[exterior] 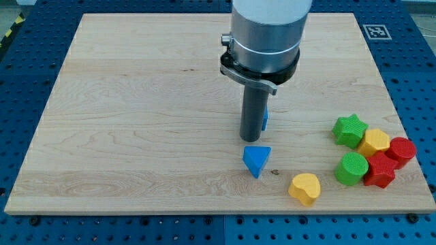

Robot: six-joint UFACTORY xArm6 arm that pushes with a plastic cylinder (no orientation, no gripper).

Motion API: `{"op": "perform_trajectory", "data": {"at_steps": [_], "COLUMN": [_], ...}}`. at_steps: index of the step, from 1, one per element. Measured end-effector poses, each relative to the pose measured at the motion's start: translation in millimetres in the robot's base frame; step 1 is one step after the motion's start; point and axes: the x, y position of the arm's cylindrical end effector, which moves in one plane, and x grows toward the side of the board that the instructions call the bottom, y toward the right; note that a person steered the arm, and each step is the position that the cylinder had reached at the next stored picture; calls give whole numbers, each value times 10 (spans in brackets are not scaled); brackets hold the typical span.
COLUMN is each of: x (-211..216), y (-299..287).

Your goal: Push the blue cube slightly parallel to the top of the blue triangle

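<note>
The blue triangle (257, 160) lies on the wooden board (136, 122), right of centre and near the view's bottom. The blue cube (264, 120) is mostly hidden behind the rod; only a sliver shows at the rod's right side, just above the triangle. My tip (252, 139) is the lower end of the dark rod. It stands directly above the triangle's top edge, close to it, and in front of the cube. Whether it touches the cube cannot be told.
At the view's right is a cluster: a green star (349, 130), a yellow block (375, 141), a red block (402, 150), a green cylinder (351, 168), a red star (380, 171). A yellow heart (304, 188) lies near the bottom edge.
</note>
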Motion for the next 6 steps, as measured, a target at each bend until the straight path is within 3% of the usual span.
{"op": "perform_trajectory", "data": {"at_steps": [3, 6], "x": [0, 4], "y": [-109, 182]}}
